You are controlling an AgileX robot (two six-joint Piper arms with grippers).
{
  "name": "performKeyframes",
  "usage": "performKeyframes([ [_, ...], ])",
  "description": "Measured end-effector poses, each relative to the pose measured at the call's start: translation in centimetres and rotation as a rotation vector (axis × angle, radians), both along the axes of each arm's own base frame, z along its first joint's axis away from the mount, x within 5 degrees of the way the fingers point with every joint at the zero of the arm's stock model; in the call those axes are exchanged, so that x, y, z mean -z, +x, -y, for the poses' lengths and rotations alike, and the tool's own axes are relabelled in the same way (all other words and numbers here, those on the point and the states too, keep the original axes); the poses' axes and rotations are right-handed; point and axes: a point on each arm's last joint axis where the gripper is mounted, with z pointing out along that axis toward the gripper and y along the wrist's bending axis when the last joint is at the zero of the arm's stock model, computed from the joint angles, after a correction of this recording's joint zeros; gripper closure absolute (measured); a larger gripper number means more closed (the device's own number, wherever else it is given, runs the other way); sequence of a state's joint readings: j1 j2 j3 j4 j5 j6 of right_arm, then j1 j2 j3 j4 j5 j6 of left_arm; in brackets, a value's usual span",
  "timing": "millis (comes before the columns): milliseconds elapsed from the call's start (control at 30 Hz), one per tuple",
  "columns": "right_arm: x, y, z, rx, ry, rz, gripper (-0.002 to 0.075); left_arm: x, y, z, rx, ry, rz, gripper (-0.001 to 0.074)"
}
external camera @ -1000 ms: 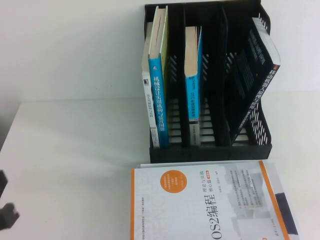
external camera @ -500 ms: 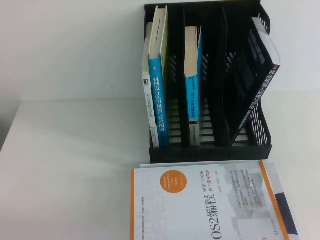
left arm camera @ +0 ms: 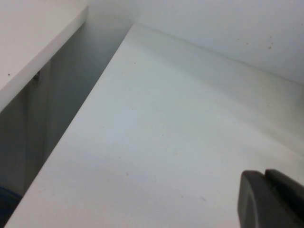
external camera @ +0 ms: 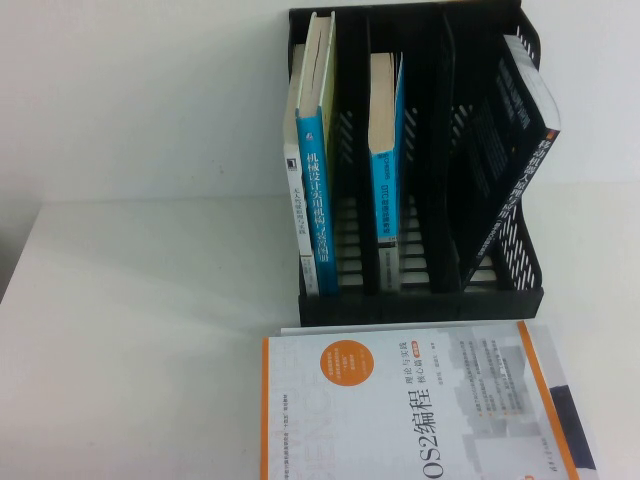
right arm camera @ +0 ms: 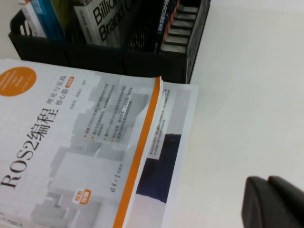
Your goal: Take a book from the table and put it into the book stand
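Note:
The book, thick with a blue spine and a pale yellow-green cover, stands upright in the left slot of the black book stand at the back of the white table. A corner of its blue spine shows in the right wrist view. My left gripper hovers shut and empty over bare table near the left edge, out of the high view. My right gripper is also shut and empty, over the table right of the white book, and the high view does not show it.
A white book with an orange circle lies flat in front of the stand. A thinner blue-spined book fills the middle slot and a dark book leans in the right one. A gap runs along the table's left edge.
The left gripper, at the high view's lower left edge one second ago, has drawn back out of that view. The books and the stand have not moved.

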State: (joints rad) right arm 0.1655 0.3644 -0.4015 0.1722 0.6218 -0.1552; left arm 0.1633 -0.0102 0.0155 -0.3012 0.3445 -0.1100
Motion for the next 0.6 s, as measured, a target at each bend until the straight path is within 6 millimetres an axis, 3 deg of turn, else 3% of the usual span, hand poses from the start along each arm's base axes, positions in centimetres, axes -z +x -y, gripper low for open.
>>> performKeyframes([
  [500, 0.0, 0.0, 0.0, 0.0, 0.0, 0.0, 0.0729, 0.0, 0.0, 0.0, 0.0, 0.0, 0.0, 0.0738],
  [600, 0.15, -0.37, 0.26, 0.004, -0.025, 0.073, 0.0729, 0.0, 0.0, 0.0, 0.0, 0.0, 0.0, 0.0738],
])
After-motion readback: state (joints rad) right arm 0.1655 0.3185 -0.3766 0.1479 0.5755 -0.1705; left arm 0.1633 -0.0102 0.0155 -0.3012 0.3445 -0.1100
